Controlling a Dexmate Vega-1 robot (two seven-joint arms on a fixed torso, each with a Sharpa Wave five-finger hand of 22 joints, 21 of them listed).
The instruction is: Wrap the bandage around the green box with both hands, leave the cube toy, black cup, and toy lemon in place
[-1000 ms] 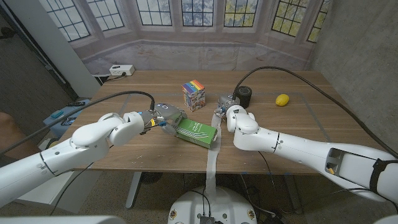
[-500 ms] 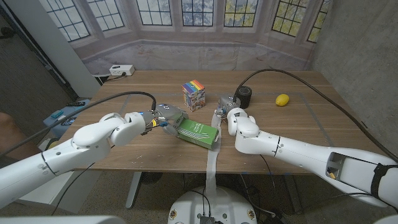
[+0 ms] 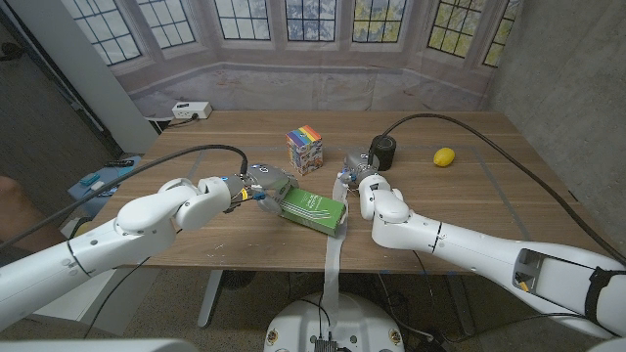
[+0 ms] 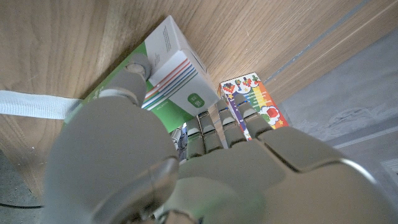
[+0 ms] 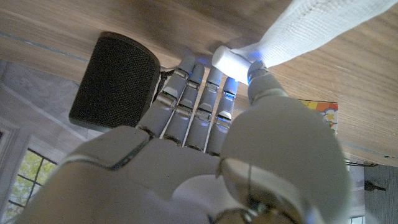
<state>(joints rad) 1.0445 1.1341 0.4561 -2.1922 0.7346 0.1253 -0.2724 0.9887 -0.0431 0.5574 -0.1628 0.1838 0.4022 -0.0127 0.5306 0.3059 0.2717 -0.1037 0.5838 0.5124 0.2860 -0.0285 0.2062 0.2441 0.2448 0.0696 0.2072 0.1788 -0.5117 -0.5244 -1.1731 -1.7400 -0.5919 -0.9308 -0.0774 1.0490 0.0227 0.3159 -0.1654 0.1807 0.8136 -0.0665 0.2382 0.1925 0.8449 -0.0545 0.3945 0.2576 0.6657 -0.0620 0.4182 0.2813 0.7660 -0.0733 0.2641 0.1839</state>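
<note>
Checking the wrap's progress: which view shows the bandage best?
The head view: the bandage runs from the right hand past the green box and over the table edge. The right wrist view shows its roll end at the fingertips; the left wrist view shows a short strip beside the box.

- The left arm reached in from the near left corner; the left hand [image 3: 256,182] gripped the box [image 3: 313,208] at its left end, thumb on the end face.
- The right arm reached in from the near right corner; the right hand [image 3: 359,180] pinched the bandage [image 5: 298,25] roll between thumb and fingers.
</note>
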